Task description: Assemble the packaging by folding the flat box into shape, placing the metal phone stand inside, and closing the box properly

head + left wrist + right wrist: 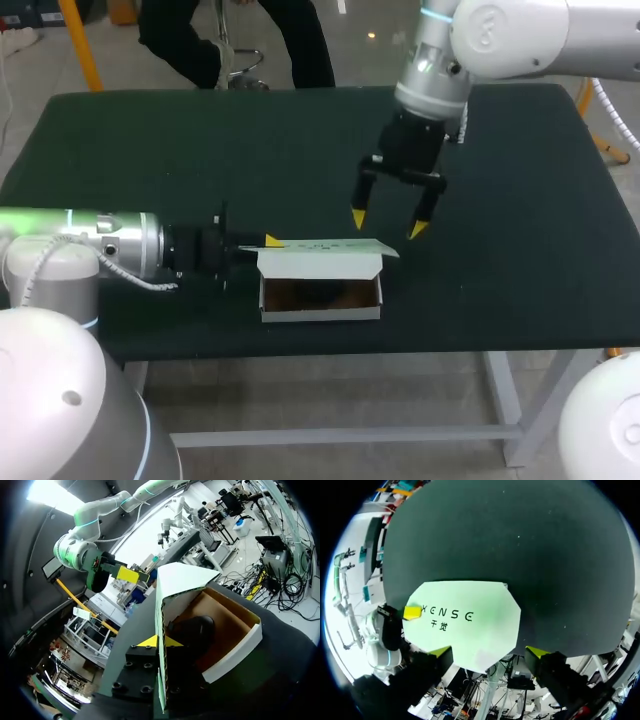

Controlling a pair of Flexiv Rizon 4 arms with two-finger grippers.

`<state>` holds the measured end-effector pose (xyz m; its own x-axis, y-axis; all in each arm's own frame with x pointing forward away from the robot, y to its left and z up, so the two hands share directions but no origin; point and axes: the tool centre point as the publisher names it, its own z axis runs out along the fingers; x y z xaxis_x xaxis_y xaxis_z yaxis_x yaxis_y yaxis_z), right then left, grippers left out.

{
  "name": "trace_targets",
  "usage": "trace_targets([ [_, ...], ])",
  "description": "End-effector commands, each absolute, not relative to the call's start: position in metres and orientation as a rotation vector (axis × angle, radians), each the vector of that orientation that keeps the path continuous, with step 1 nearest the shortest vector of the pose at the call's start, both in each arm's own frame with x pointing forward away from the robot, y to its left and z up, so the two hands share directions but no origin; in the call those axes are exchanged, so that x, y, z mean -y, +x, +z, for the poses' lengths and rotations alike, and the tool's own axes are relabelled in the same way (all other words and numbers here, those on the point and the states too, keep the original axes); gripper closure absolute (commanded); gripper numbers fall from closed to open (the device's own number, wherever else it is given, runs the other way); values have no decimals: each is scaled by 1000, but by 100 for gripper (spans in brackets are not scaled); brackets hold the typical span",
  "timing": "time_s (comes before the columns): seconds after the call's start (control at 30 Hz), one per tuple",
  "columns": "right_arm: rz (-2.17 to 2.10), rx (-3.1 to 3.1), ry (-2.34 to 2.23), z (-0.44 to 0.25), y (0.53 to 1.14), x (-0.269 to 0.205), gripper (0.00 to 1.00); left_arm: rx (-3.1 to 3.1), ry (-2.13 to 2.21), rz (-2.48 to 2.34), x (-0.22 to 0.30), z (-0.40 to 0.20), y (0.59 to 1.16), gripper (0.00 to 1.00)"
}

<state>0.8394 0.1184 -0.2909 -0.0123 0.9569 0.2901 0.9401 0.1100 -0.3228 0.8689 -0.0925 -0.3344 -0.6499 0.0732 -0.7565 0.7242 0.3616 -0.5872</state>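
So here's where we're at. The box (320, 312) sits low in the middle of the head view, near the front edge of the dark table (520, 220). It's folded up into shape but open on top. Its white lid flap (320, 247) sticks out roughly level from the back wall, not folded down over the opening.

Our left arm comes in flat from the left edge of the frame. The left gripper (268, 241) is clamped on the box, right at the left end of that lid flap. The left wrist view shows it nicely: the cardboard runs edge-on straight between the two yellow tips, with one finger pressed on each side. In that same view there's a dark rounded thing lying on the brown floor of the box, ahead of the fingers. We take it for the phone stand (192, 630), though it's too dark to make out any detail.

Our right arm drops in from the upper right of the frame. The right gripper (388, 224) hangs over the right half of the lid flap with its fingers spread wide and nothing between them. From the right wrist view we're looking down on the flap's printed face, with both yellow tips apart and the flap ahead of them. The left gripper's yellow fingertip (412, 612) pokes in at the flap's left end.
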Motion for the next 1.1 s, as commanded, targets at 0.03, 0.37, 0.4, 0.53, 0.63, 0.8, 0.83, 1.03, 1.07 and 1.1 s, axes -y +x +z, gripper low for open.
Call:
trace_targets([
  [0.03,76,1948,-1822,-296,842,-119,0,-1959,681,-1292,92,-340,864,100],
  [0.37,118,1906,-1788,-306,837,-122,24,-1943,695,-1229,94,-347,860,100],
  [0.4,125,1902,-1786,-307,836,-122,35,-1942,696,-1224,94,-347,859,100],
  [0.53,137,1904,-1773,-313,833,-124,51,-1938,695,-1207,94,-350,858,100],
  [0.63,145,1905,-1760,-318,831,-124,55,-1932,694,-1207,93,-350,858,100],
  [0.8,157,1887,-1751,-326,828,-123,56,-1925,688,-1194,92,-352,858,100],
  [0.83,157,1884,-1748,-328,827,-122,57,-1924,687,-1190,92,-353,858,100],
  [1.03,160,1868,-1738,-337,824,-120,58,-1916,681,-1187,90,-355,859,100],
  [1.07,161,1866,-1737,-338,824,-120,58,-1915,680,-1188,90,-355,859,100],
  [1.1,162,1863,-1735,-339,823,-120,58,-1914,680,-1188,90,-355,859,100],
])
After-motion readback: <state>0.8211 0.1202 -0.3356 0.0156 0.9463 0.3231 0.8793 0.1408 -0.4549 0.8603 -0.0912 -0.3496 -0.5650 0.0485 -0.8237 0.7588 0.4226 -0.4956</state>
